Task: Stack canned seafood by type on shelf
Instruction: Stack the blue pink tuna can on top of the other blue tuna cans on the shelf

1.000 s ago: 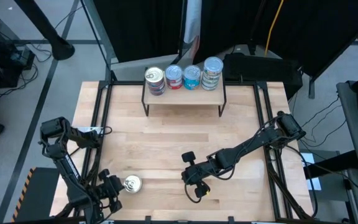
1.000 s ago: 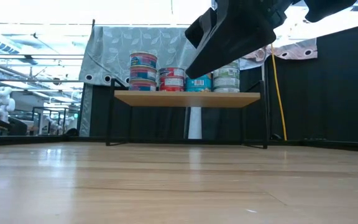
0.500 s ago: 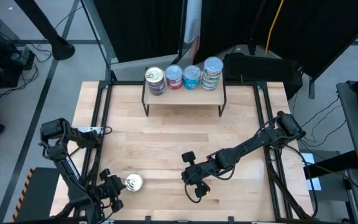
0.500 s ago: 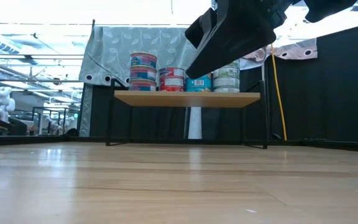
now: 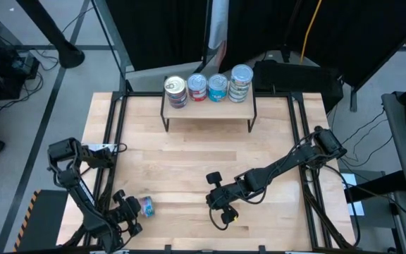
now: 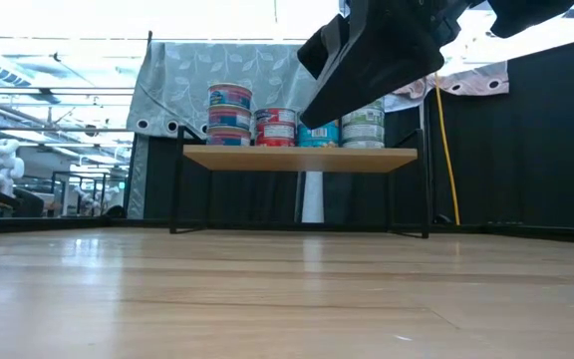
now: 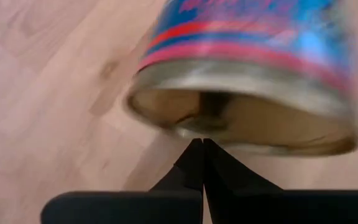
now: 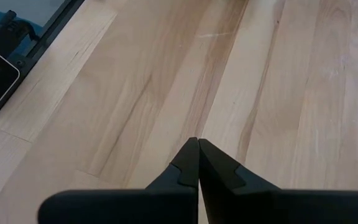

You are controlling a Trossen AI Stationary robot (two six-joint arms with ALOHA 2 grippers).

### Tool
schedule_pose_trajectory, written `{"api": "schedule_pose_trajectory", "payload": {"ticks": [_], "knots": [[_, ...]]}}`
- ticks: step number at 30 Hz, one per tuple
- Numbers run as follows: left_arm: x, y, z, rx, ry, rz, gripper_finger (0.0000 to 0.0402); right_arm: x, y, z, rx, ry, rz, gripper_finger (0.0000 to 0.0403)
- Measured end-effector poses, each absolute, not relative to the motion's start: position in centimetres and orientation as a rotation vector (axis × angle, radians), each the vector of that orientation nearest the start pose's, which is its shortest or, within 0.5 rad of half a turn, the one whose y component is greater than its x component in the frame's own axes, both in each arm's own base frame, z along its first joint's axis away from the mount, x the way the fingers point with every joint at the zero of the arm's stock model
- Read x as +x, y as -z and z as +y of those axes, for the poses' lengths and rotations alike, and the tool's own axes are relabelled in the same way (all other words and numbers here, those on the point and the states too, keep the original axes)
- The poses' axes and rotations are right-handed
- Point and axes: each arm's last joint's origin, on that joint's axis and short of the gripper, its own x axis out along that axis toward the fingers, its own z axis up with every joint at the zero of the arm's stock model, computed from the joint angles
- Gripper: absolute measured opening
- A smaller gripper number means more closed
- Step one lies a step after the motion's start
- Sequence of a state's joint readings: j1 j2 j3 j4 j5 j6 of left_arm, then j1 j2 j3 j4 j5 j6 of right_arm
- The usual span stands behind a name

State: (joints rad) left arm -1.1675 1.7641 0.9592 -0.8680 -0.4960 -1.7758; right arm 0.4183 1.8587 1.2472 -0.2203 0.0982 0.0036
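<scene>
One tin of canned seafood (image 5: 146,206) sits tipped on the table near its front left corner. Its blue and red side wall (image 7: 253,31) is turned up. My left gripper (image 5: 131,212) is shut right beside it, on the tin's left. More canned seafood stands in stacks (image 5: 208,87) on the shelf (image 5: 208,107) at the table's far edge; the low view shows these stacks (image 6: 287,120) on the shelf top (image 6: 300,158). My right gripper (image 5: 225,216) hangs shut over bare wood at front centre, touching nothing. My left gripper meets the tin with its shut fingertips (image 7: 202,152) at the rim of the tin's gold end face (image 7: 210,124). The fingers slant down from the table's left. The tin is tipped, with that end face toward the gripper.
Black metal rails (image 5: 111,148) run along the table's left and right sides. Open wood (image 5: 203,155) lies between the shelf and the grippers. In the low view my right arm (image 6: 377,55) fills the upper middle in front of the shelf's right stacks.
My left gripper has sunk a little toward the tin, staying shut. The tin stood with its gold lid facing up. It has since tipped over, and its blue side shows from above.
</scene>
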Motion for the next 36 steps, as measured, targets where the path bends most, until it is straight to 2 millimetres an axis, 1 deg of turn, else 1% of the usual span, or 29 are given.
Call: {"api": "schedule_pose_trajectory", "payload": {"ticks": [4, 9, 14, 17, 19, 21, 23, 25, 27, 31, 34, 36], "knots": [[12.4, -13.9, -24.7, -0.309, -0.530, 1.011, 0.0001, 36.2, -19.4, 15.8, -0.210, -0.300, 0.808, 0.0000], [13.0, -15.8, -25.0, -0.363, -0.501, 0.965, 0.0001, 36.2, -19.4, 15.8, -0.210, -0.300, 0.808, 0.0000], [13.1, -17.1, -25.6, -0.345, -0.500, 1.059, 0.0001, 36.2, -19.4, 15.8, -0.210, -0.300, 0.809, 0.0000], [13.2, -18.9, -26.2, -0.317, -0.486, 1.096, 0.0001, 36.2, -19.4, 15.8, -0.210, -0.299, 0.811, 0.0000], [13.6, -20.5, -26.9, -0.287, -0.434, 1.069, 0.0001, 36.2, -19.4, 15.8, -0.210, -0.299, 0.812, 0.0000], [14.4, -22.0, -27.3, -0.242, -0.380, 1.016, 0.0003, 36.2, -19.3, 15.8, -0.210, -0.299, 0.815, 0.0000], [15.5, -23.2, -27.5, -0.224, -0.340, 0.994, 0.0015, 36.2, -19.3, 15.7, -0.210, -0.298, 0.817, 0.0000], [16.6, -24.1, -27.2, -0.197, -0.323, 1.001, 0.0041, 36.2, -19.3, 15.7, -0.210, -0.298, 0.817, 0.0000], [17.9, -24.4, -26.8, -0.174, -0.289, 1.025, 0.0081, 36.2, -19.3, 15.7, -0.210, -0.298, 0.818, 0.0000], [19.9, -24.3, -25.7, -0.078, -0.192, 1.135, 0.0185, 36.1, -19.3, 15.8, -0.210, -0.298, 0.819, 0.0000], [20.7, -24.2, -24.8, 0.008, -0.119, 1.216, 0.0259, 36.0, -19.2, 15.7, -0.212, -0.301, 0.834, 0.0000], [21.1, -24.1, -24.4, 0.056, -0.064, 1.266, 0.0297, 35.9, -19.1, 15.8, -0.203, -0.327, 0.851, 0.0000]]}}
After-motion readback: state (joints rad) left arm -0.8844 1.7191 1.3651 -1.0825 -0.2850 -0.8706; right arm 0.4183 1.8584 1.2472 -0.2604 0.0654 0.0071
